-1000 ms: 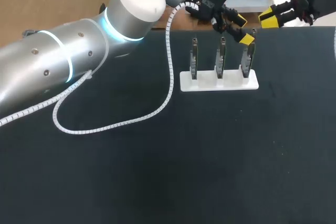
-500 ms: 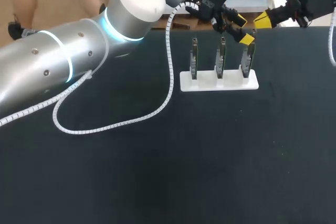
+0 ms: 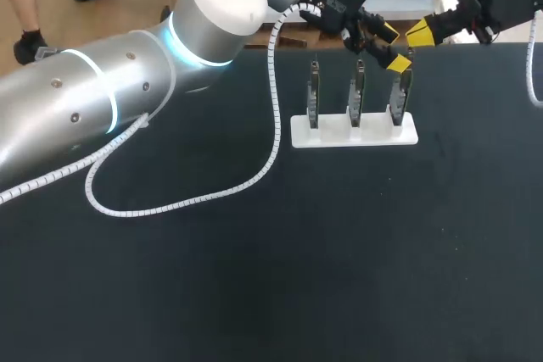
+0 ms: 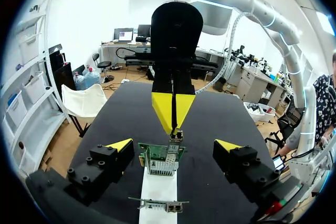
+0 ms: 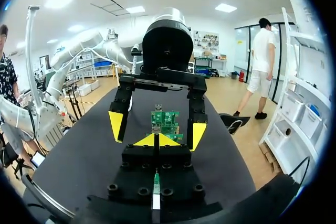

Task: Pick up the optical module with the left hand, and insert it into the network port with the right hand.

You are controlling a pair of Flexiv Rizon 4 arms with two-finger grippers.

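Observation:
Three green circuit boards stand upright in a white stand. My left gripper hangs open over the rightmost board. In the left wrist view this board sits between and just ahead of the spread yellow tips of the left gripper. My right gripper is at the table's far edge, shut, pointing at the left gripper. Its joined tips end just above a small metal piece on the board's top; I cannot tell whether they touch. The right wrist view shows the right gripper shut, with the board beyond.
A white spiral cable loops from my left arm down onto the black table left of the stand. The other two boards stand left of the rightmost one.
My right gripper has moved left toward the left gripper and its fingers have closed. The left arm and the boards have not moved.

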